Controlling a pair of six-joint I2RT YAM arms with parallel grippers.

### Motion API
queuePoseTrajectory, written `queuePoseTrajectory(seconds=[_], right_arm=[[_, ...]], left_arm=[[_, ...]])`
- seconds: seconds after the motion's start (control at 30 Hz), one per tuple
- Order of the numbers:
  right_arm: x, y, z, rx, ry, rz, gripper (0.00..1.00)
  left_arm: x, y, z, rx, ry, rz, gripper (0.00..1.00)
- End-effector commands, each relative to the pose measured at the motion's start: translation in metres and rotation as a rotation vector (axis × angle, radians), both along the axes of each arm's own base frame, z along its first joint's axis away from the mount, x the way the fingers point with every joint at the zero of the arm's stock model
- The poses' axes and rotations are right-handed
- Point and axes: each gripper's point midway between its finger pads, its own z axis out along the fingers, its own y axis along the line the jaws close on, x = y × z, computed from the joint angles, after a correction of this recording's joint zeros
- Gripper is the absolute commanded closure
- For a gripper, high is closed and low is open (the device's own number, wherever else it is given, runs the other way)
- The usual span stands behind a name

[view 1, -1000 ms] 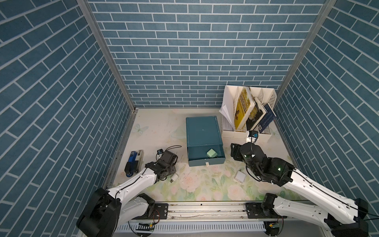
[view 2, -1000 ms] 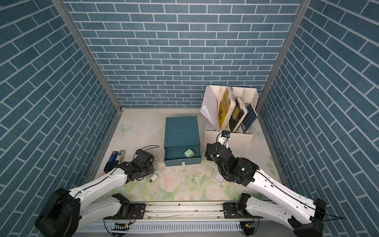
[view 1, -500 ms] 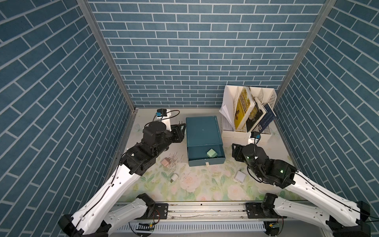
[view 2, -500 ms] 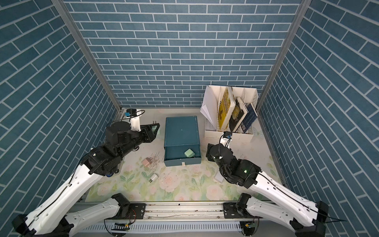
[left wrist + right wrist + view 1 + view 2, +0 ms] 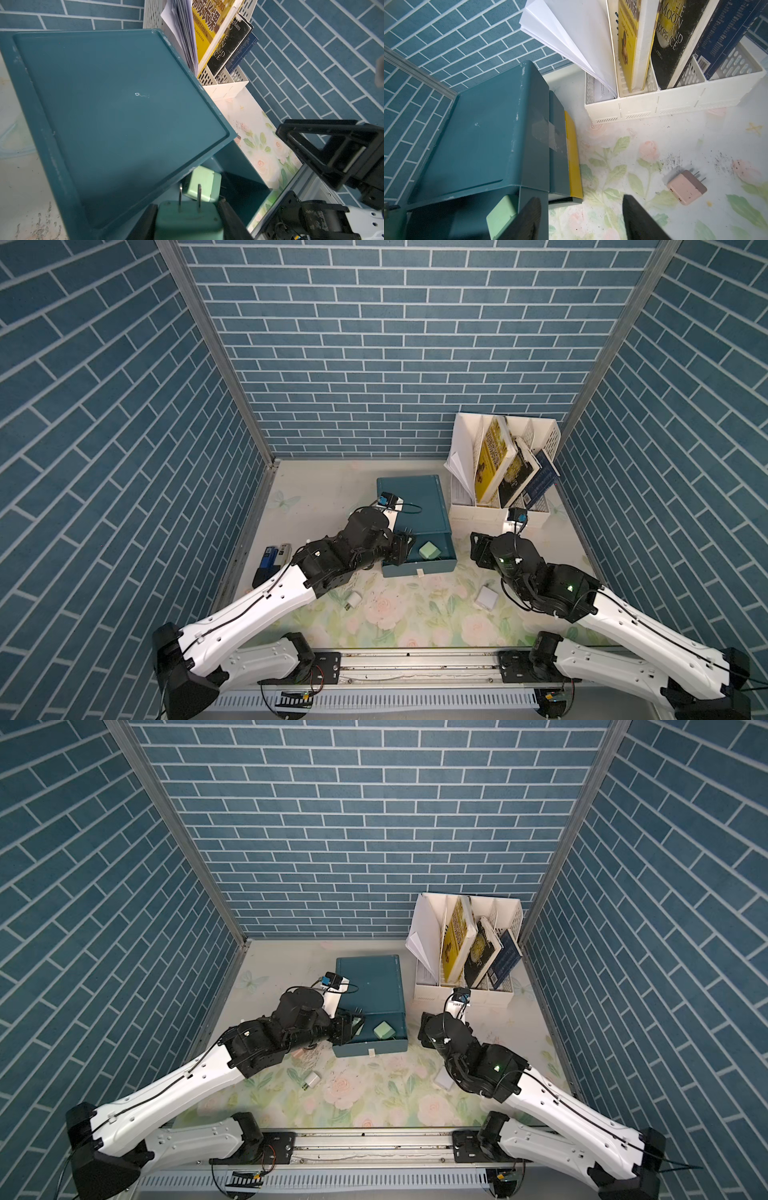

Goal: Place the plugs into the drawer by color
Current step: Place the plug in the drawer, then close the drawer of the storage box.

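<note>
The dark teal drawer [image 5: 415, 497] stands mid-table with its top tier pulled open. One mint green plug [image 5: 429, 549] lies inside that tier. My left gripper [image 5: 405, 547] hovers over the tier's left part, shut on a second mint green plug [image 5: 187, 220], prongs pointing away from the wrist. My right gripper [image 5: 478, 547] stands open and empty just right of the drawer [image 5: 488, 135]. A pink plug [image 5: 685, 187] lies on the mat beyond it. In both top views, two white plugs [image 5: 354, 599] [image 5: 487, 597] rest on the mat. Another pink plug [image 5: 297, 1053] peeks out under my left arm.
A white book rack [image 5: 498, 472] with books and papers stands at the back right, close to the drawer. A blue-and-black gadget [image 5: 270, 562] lies against the left wall. Brick-patterned walls enclose three sides, and a rail [image 5: 415, 664] runs along the front edge.
My left arm rose from the front-left mat, passed left of the drawer, and now holds the green plug over the open top tier. The right arm barely shifted.
</note>
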Motion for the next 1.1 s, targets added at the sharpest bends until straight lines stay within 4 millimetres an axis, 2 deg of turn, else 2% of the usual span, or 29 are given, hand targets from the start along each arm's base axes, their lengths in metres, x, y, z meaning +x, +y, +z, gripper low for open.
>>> queuePoseTrajectory(seconds=[0.0,0.03,0.07,0.17,0.23,0.33,0.43,0.5,0.6,0.67,0.77,0.87,0.93,1.07], right_arm=[[0.002,0.003,-0.003,0.019,0.003,-0.006,0.34],[0.002,0.004,-0.002,0.019,0.002,-0.001,0.34],[0.002,0.005,-0.002,0.015,0.001,0.005,0.33],[0.0,0.01,-0.001,0.024,-0.007,0.043,0.3],[-0.005,0.026,0.007,0.056,-0.031,0.145,0.28],[-0.029,0.056,0.022,0.064,-0.092,0.314,0.28],[-0.056,0.078,0.026,0.025,-0.117,0.414,0.29],[-0.079,0.096,0.028,0.009,-0.134,0.494,0.29],[-0.113,0.12,0.034,-0.014,-0.172,0.587,0.31],[-0.126,0.13,0.033,-0.029,-0.164,0.606,0.33],[-0.131,0.138,0.013,-0.034,-0.116,0.601,0.4],[-0.128,0.135,-0.01,-0.034,-0.066,0.55,0.47],[-0.125,0.133,-0.021,-0.028,-0.034,0.511,0.51],[-0.114,0.131,-0.048,-0.023,0.051,0.448,0.54]], left_arm=[[0.0,0.002,0.003,0.005,-0.03,0.005,0.23],[0.002,0.002,0.004,0.006,-0.037,0.012,0.02],[0.003,0.003,0.005,0.008,-0.047,0.015,0.0],[0.011,0.007,0.017,0.009,-0.088,0.052,0.0],[0.016,0.011,0.036,-0.01,-0.133,0.083,0.0],[0.028,0.031,0.066,-0.03,-0.224,0.204,0.0],[0.044,0.055,0.08,0.004,-0.308,0.327,0.0],[0.058,0.063,0.074,0.035,-0.292,0.353,0.0],[0.084,0.072,0.051,0.036,-0.175,0.365,0.0],[0.096,0.075,0.036,0.004,-0.107,0.364,0.03],[0.107,0.073,0.015,-0.006,-0.035,0.342,0.07],[0.114,0.067,-0.005,0.006,0.032,0.324,0.17],[0.115,0.064,-0.014,0.009,0.06,0.315,0.24],[0.117,0.064,-0.024,0.02,0.076,0.317,0.29]])
